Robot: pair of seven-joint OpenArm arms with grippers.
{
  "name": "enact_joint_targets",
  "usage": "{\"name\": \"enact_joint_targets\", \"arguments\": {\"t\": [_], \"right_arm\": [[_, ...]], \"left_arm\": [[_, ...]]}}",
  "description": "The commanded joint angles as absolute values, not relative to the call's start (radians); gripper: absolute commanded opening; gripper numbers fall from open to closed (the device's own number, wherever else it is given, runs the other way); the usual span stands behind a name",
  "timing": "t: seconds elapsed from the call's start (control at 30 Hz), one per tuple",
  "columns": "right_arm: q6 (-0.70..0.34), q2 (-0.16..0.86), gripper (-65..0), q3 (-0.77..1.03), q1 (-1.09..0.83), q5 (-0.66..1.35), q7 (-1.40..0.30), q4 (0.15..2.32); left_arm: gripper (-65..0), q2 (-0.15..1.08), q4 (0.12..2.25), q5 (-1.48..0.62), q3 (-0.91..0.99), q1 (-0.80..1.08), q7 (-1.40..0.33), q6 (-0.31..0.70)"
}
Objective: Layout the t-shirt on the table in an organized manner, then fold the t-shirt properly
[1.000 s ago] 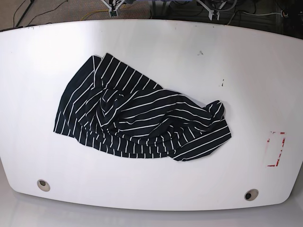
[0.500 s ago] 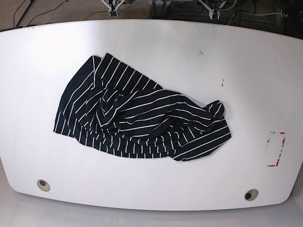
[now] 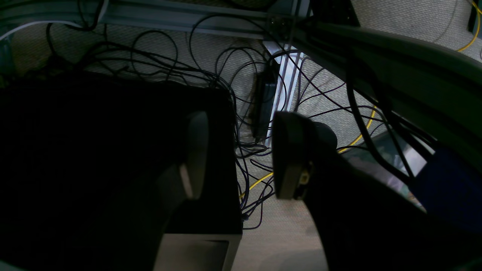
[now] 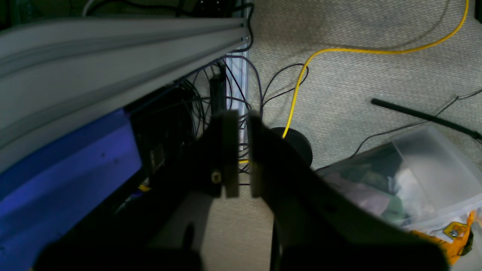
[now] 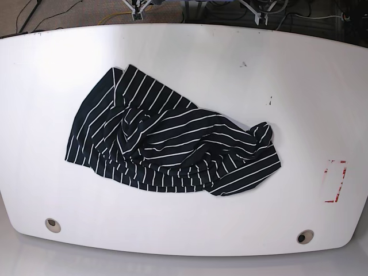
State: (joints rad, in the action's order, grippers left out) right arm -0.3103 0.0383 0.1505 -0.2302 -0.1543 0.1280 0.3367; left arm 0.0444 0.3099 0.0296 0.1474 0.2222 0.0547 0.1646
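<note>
The t-shirt (image 5: pixel 167 144), black with thin white stripes, lies crumpled in a heap across the middle of the white table (image 5: pixel 190 57) in the base view. Only the tips of my grippers show, at the top edge of that view. My left gripper (image 3: pixel 237 154) hangs off the table over the floor, its two fingers apart with nothing between them. My right gripper (image 4: pixel 238 150) also points at the floor, its pads nearly together and empty. The t-shirt does not appear in either wrist view.
Two metal-ringed holes (image 5: pixel 52 225) (image 5: pixel 305 237) sit near the table's front edge, and a red-marked rectangle (image 5: pixel 335 181) at the right. Below the arms lie tangled cables (image 3: pixel 241 124), a yellow cable (image 4: pixel 301 75) and a clear plastic bin (image 4: pixel 406 180) on carpet.
</note>
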Motion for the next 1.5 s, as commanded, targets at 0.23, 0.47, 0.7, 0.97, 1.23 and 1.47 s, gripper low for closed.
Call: {"name": "enact_joint_targets", "arguments": {"t": [0.23,0.47,0.7,0.97,1.23,1.47], "right_arm": [[-0.315,0.033,-61.0,0.151,-0.232,-0.151,0.137,0.338],[-0.315,0.033,-61.0,0.151,-0.232,-0.151,0.137,0.338],[-0.315,0.033,-61.2,0.151,-0.234,-0.151,0.137,0.340],[-0.315,0.031,-61.2,0.153,-0.251,-0.147,0.137,0.380],[-0.314,0.007,-61.2,0.154,-0.375,-0.145,0.136,0.593],[-0.314,-0.008,-61.2,0.154,-0.463,-0.145,0.134,0.714]], "left_arm": [[-39.9,0.051,0.306,0.033,0.145,0.234,0.048,0.168],[-39.9,0.051,0.306,0.033,0.145,0.234,0.048,0.168],[-39.9,0.051,0.308,0.031,0.145,0.236,0.048,0.170],[-39.9,0.051,0.332,0.027,0.147,0.263,0.064,0.170],[-39.9,0.051,0.437,0.025,0.147,0.352,0.143,0.170],[-39.9,0.051,0.538,0.025,0.148,0.423,0.147,0.171]]}}
